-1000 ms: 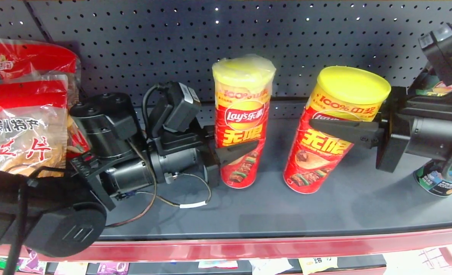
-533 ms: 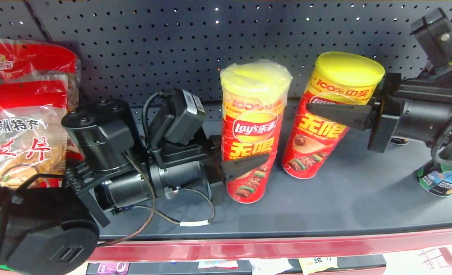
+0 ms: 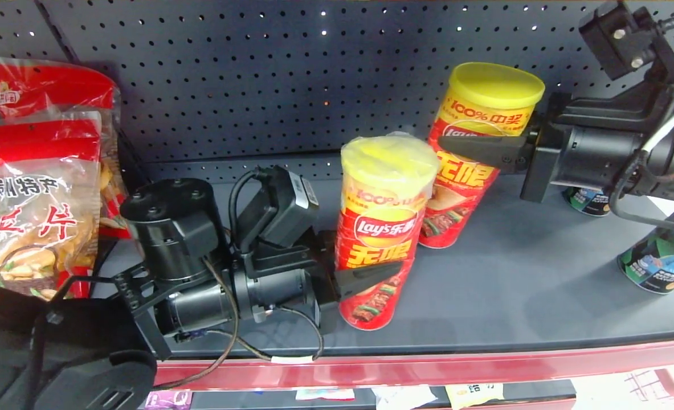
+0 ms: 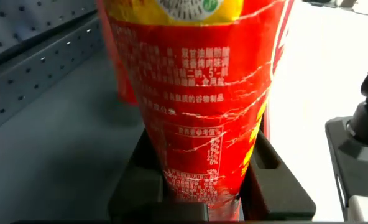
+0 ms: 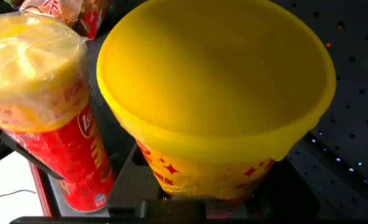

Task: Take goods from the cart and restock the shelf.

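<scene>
Two red chip cans with yellow lids stand on the dark shelf board [image 3: 502, 285]. My left gripper [image 3: 365, 273] is shut on the lower part of the front can [image 3: 379, 228], whose lid is wrapped in clear film; that can [image 4: 196, 106] rises between the jaws in the left wrist view. My right gripper [image 3: 479, 151] is shut on the upper part of the rear can [image 3: 473, 148], which leans right near the pegboard back. In the right wrist view its yellow lid [image 5: 215, 87] is close up, with the front can [image 5: 53, 124] beside it.
Red snack bags [image 3: 35, 171] stand at the shelf's left end, close to my left arm. Dark printed cans [image 3: 661, 256] sit at the right end, below my right arm. A perforated back panel [image 3: 257, 74] closes the rear; a red lip [image 3: 428, 364] edges the front.
My left gripper drew its can forward and slightly right, toward the shelf's front. My right gripper carried its can back and left toward the pegboard, ending behind the front can.
</scene>
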